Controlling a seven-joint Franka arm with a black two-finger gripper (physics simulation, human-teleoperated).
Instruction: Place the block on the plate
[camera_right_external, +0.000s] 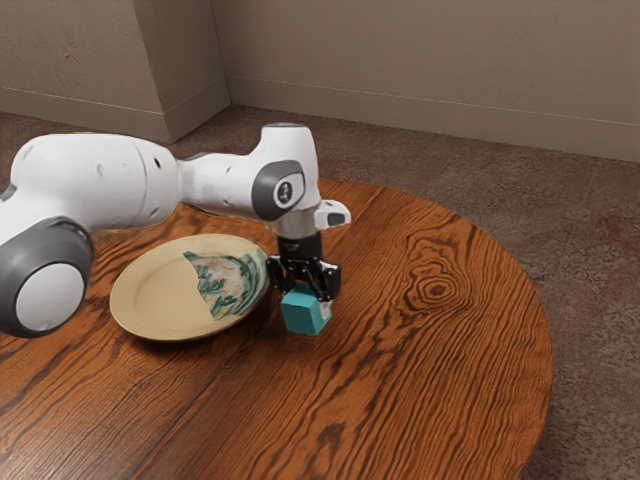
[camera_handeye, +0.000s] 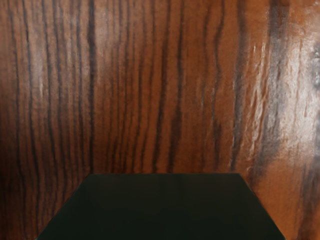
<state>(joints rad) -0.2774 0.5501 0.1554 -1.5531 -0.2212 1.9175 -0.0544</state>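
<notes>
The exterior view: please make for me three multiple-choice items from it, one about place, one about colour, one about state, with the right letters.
1. Where is the block?
A) on the plate
B) at the gripper, beside the plate
C) under the table

2. What colour is the block?
A) red
B) yellow
C) teal

3. How is the plate?
A) face up on the table
B) standing on its edge
C) broken in two

1: B, the block is below the gripper's body, outside the plate's rim.
2: C, its faces look blue-green.
3: A, its patterned inner side shows from above.
</notes>
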